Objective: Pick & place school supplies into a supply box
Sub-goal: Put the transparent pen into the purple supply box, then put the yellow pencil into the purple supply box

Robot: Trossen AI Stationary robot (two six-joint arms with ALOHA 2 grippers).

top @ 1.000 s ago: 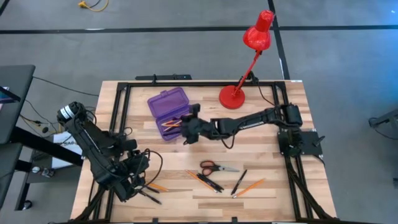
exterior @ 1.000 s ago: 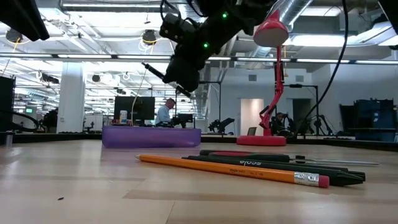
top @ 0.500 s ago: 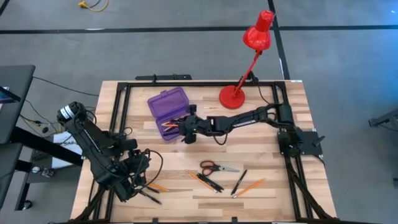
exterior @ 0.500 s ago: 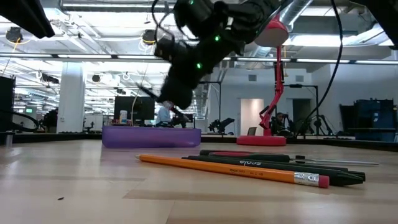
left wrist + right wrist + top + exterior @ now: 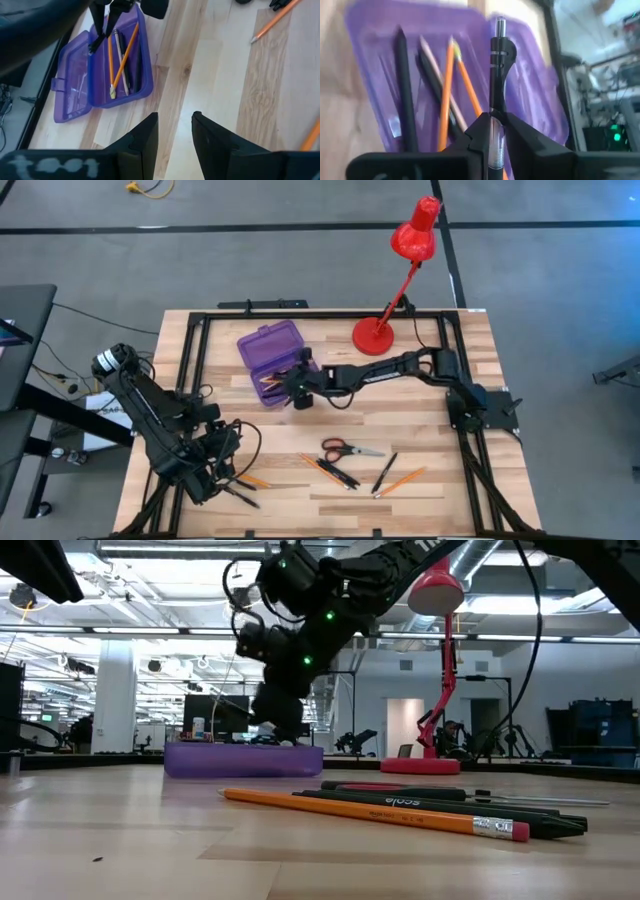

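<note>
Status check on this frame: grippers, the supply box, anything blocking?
Right gripper over the supply box, black pen between its fingers. Left gripper open, parked at the table's near-left. Pencils, pens already inside. Nothing blocking.

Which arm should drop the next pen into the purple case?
The right. Its gripper already grips a black pen directly over the open purple pencil case. The left gripper waits empty, jaws open, at the near-left corner, well away from the case.
</note>
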